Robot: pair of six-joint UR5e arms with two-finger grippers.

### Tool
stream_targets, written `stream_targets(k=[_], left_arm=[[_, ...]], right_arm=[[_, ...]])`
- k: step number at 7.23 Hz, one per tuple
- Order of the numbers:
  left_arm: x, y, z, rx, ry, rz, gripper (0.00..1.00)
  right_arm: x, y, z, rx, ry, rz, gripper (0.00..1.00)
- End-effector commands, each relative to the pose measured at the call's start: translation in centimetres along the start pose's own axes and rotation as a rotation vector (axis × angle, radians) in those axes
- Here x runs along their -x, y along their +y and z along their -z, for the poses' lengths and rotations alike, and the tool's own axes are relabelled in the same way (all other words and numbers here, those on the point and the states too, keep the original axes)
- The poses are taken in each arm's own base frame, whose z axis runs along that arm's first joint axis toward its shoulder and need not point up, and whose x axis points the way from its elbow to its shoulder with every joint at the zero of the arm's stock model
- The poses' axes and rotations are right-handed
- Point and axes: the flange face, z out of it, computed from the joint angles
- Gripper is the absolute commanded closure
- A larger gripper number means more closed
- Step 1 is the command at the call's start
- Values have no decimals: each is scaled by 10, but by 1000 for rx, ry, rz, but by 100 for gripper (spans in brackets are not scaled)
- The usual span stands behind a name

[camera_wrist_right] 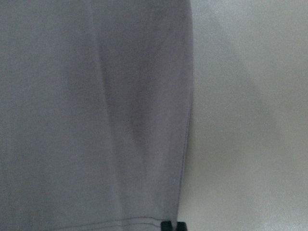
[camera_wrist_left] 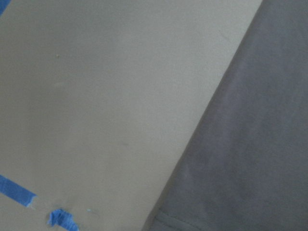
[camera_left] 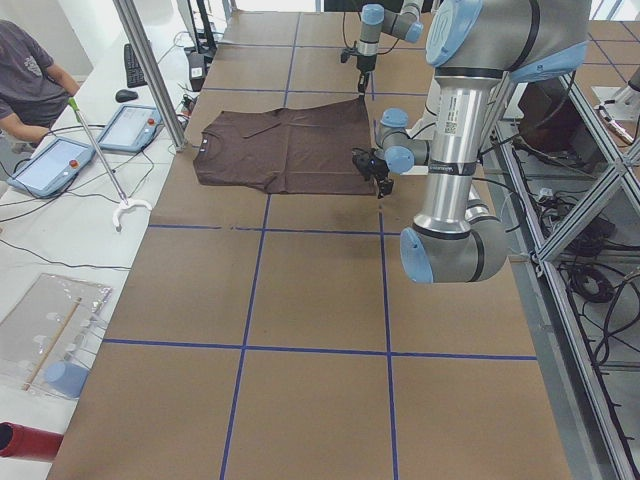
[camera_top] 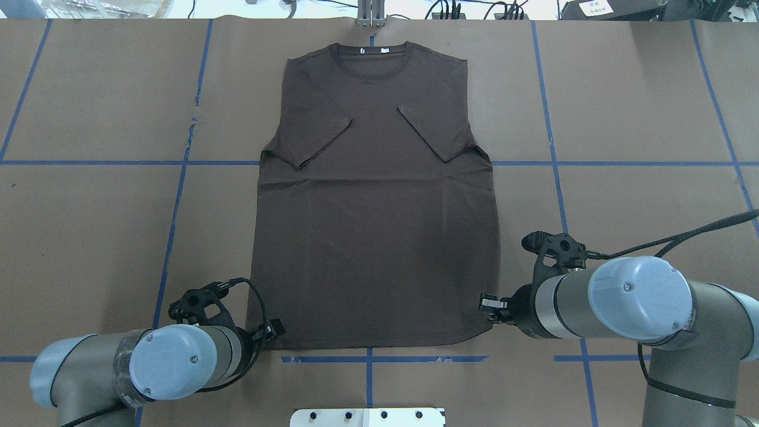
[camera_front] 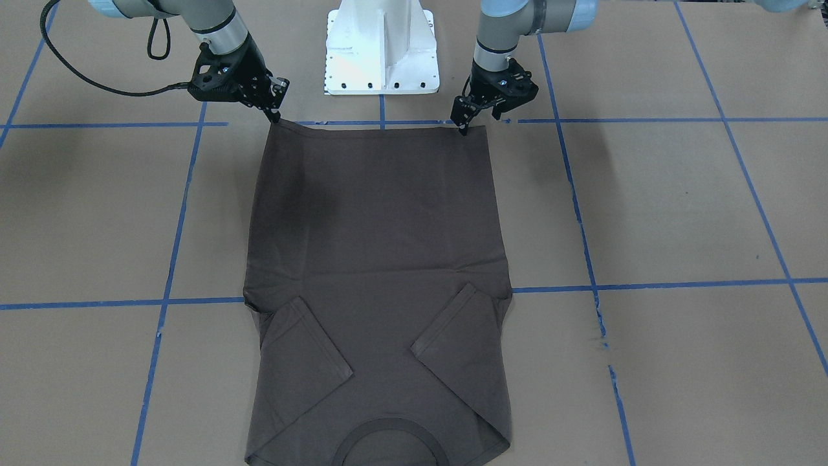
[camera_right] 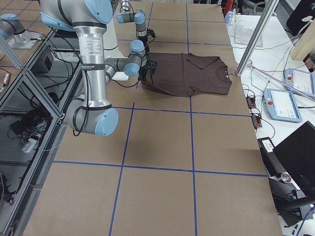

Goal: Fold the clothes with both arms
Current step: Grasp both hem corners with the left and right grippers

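Observation:
The dark brown-grey T-shirt [camera_front: 378, 259] lies flat on the brown table, with the collar [camera_top: 371, 56] at the far side and both sleeves folded inward over the body. No chest print shows. My left gripper [camera_front: 462, 129] is down at the near hem's left corner [camera_top: 264, 341], its fingertips wide apart. My right gripper [camera_front: 275, 118] is pinched on the near hem's right corner [camera_top: 483, 323], which curls up slightly. The right wrist view shows the hem edge [camera_wrist_right: 185, 144] and two black fingertips [camera_wrist_right: 167, 225] close together. The left wrist view shows bare table and blue tape beside the cloth's edge.
The white base pedestal [camera_front: 381, 52] stands just behind the hem, between the arms. Blue tape lines [camera_top: 178, 201] cross the brown table cover. A seated operator [camera_left: 25, 75] and tablets [camera_left: 130, 125] are beyond the collar end, near a metal post [camera_left: 150, 70].

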Motion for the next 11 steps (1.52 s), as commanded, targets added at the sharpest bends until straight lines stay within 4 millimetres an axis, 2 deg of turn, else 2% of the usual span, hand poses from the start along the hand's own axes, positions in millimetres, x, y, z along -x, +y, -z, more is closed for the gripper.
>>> stream_targets(k=[1,4,5,9,10,11], left_arm=[[1,0,-1,-3,-8,-1,1],[1,0,-3,-7,-19,1,4],[0,1,-3,-7,-18,6,14],[-1,0,-2,-13,-14,15,86],[-2,0,-2,-13,-12,15,95],[-3,0,-1,-13,-9,15,100]], right_arm=[[0,0,1,1,-1,0,100],[-1,0,0,0,2,-1,100],[-2,0,-1,0,4,-1,100],[-3,-1,-1,-1,6,-3,100],[-3,-1,-1,-1,6,-3,100],[-3,-1,0,-1,5,-2,100]])
